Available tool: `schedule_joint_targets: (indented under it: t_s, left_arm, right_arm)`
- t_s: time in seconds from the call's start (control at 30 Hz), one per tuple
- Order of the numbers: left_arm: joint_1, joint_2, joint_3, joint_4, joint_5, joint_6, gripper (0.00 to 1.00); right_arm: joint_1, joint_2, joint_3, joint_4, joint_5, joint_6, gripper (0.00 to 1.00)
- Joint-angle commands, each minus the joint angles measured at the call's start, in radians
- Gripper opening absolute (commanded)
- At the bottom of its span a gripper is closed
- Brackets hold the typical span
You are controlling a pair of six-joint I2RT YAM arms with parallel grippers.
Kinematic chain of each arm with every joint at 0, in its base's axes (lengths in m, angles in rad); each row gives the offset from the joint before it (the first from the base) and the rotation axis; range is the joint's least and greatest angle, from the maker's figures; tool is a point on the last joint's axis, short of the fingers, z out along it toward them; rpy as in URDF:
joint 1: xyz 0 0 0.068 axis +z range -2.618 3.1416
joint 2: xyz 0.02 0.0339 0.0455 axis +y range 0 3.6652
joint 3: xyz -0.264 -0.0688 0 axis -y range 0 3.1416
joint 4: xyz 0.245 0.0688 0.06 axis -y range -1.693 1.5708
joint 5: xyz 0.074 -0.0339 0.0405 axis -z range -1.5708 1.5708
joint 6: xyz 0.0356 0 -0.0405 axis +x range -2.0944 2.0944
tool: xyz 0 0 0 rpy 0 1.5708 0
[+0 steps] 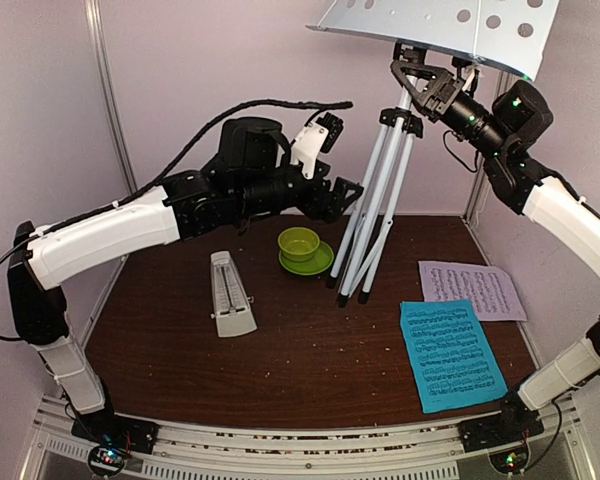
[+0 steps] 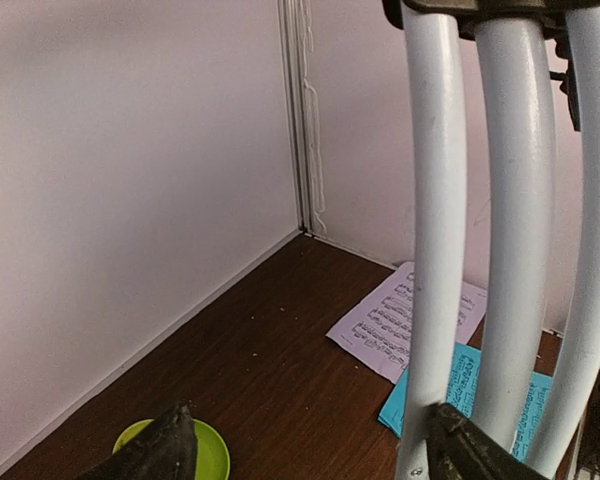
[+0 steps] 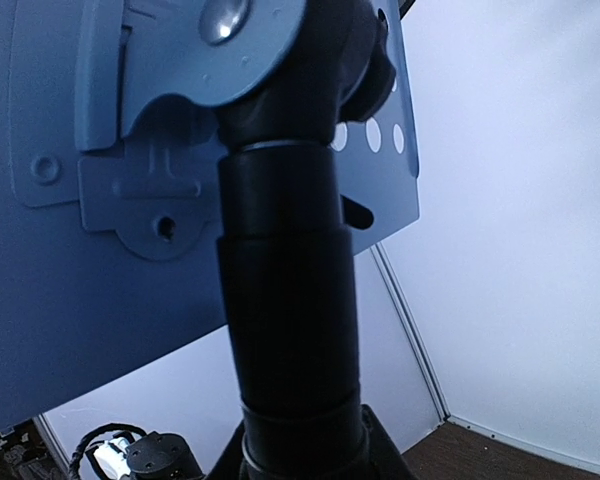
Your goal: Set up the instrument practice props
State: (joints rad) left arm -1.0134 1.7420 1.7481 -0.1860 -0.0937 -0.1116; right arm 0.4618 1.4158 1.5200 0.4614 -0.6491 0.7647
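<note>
Dark wood-grain surface [image 1: 280, 380], matt and crumb-speckled, music stand [image 1: 420, 30] of smooth pale sheet metal, white-painted metal tripod legs [image 1: 372, 215], shiny lime-green plastic bowl [image 1: 298, 243], blue music sheet [image 1: 450, 355] and pale pink music sheet [image 1: 472, 290] of matt paper, cream plastic metronome [image 1: 230, 295]

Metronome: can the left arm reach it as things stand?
Probably yes. The left pincer is open by the legs of the music stand, and the metronome sits on bare table below that arm, nothing between; the green bowl is off to its side.
</note>
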Motion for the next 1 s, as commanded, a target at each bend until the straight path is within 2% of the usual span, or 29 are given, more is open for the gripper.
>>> schedule_joint_targets:
  t_s: [0.0, 0.17, 0.27, 0.53, 0.67, 0.77, 0.97]
  left_arm:
    - [0.002, 0.031, 0.050, 0.021, 0.009, -0.008, 0.81]
    - [0.001, 0.024, 0.033, 0.034, 0.060, -0.004, 0.82]
    - [0.000, 0.010, 0.018, 0.039, 0.080, -0.010, 0.88]
    - [-0.010, 0.029, 0.041, 0.011, 0.043, -0.027, 0.89]
    - [-0.010, 0.050, 0.068, -0.028, -0.025, -0.018, 0.83]
    - [-0.010, 0.059, 0.078, -0.033, -0.026, 0.026, 0.77]
    - [-0.008, 0.071, 0.079, -0.026, 0.021, 0.115, 0.57]
  right_arm:
    - [0.027, -0.052, 0.064, 0.236, 0.052, 0.012, 0.00]
    - [0.039, -0.057, 0.065, 0.201, 0.051, -0.029, 0.00]
    - [0.040, -0.065, 0.058, 0.191, 0.057, -0.048, 0.00]
    - [0.067, -0.061, 0.054, 0.174, 0.084, -0.094, 0.00]
    - [0.083, -0.055, 0.056, 0.185, 0.087, -0.088, 0.00]
    - [0.099, -0.056, 0.048, 0.189, 0.093, -0.085, 0.00]
    - [0.107, -0.063, 0.026, 0.202, 0.096, -0.052, 0.00]
